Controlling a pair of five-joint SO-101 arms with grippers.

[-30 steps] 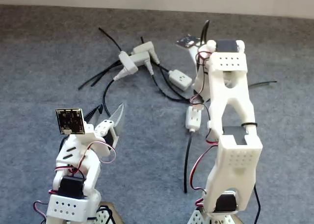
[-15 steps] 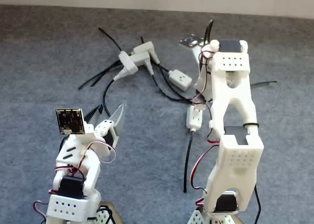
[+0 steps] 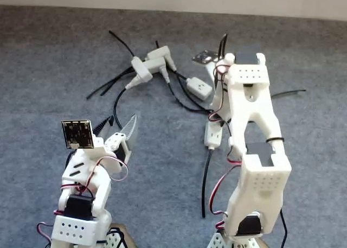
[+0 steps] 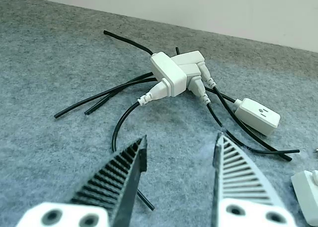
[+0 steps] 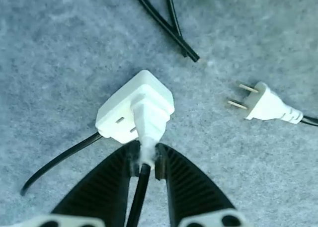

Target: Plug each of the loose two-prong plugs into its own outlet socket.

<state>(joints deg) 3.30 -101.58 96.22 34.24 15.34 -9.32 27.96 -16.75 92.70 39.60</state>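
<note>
My right gripper (image 5: 145,156) is shut on the neck of a white two-prong plug (image 5: 149,113), where its black cord leaves it. That plug sits in a white outlet socket (image 5: 119,115) lying on the grey carpet; in the high view this socket (image 3: 213,133) lies beside the right arm. A loose white plug (image 5: 263,104) lies close by with both prongs bare. My left gripper (image 4: 181,142) stands open over bare carpet, short of a cluster of joined white plugs and sockets (image 4: 174,73), (image 3: 149,66). Another single socket (image 4: 257,115), (image 3: 199,87) lies apart.
Black cords (image 3: 108,85) fan out from the cluster across the carpet (image 3: 54,69). Two more cords (image 5: 164,18) run past the held socket. A pale wall (image 4: 223,8) bounds the far side. The right arm (image 3: 246,107) covers part of the carpet in the high view.
The right arm has swung slightly to the left, and the socket beside it has shifted a little with it. The left arm has stayed still.
</note>
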